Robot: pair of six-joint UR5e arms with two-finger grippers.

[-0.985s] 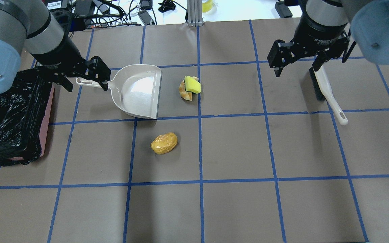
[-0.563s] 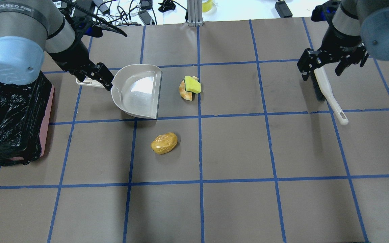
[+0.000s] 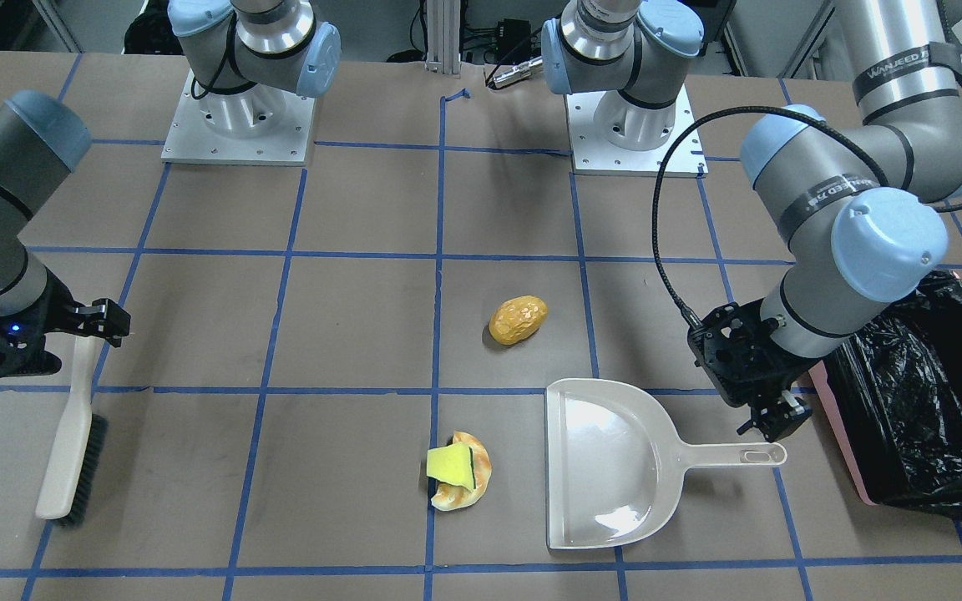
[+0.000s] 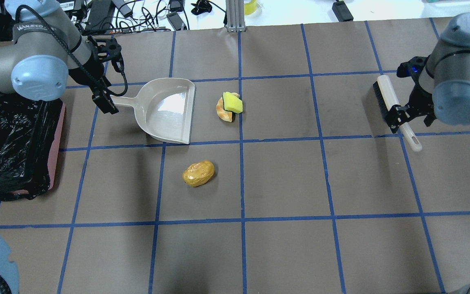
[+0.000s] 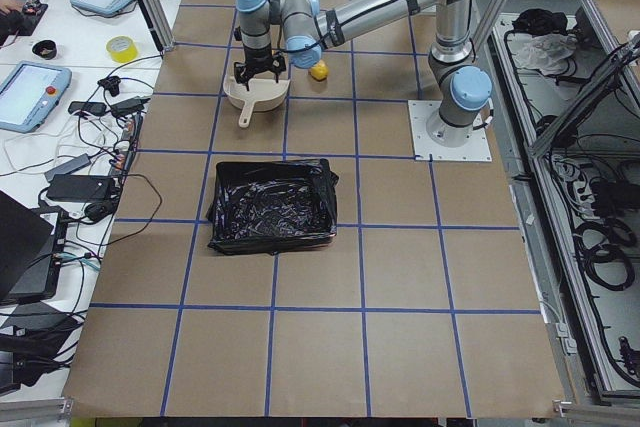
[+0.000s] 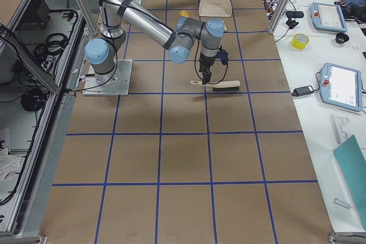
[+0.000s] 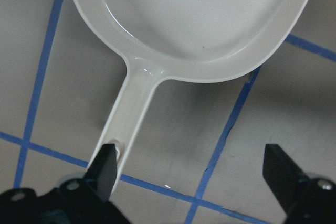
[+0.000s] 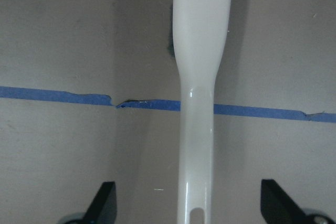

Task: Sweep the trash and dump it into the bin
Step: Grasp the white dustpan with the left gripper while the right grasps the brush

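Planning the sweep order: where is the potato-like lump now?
In the overhead view, the potato-like lump lies left of centre, alone, in the square just nearer the robot than the dustpan.

Glossy orange-yellow potato-like lump (image 4: pixel 198 173): on its side, alone, left of centre in overhead view. Tan curved bread-like piece (image 4: pixel 221 113): flat, above lump. Yellow sponge wedge (image 4: pixel 232 103), dark edge: lying on bread. Pink rectangular bin (image 4: pixel 56 143), crinkled black liner: left edge, upright, well apart from all three.

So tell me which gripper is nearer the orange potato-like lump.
Left. The left gripper is at the dustpan handle, a short way from the lump; the right gripper is open above the brush handle, far across the table.
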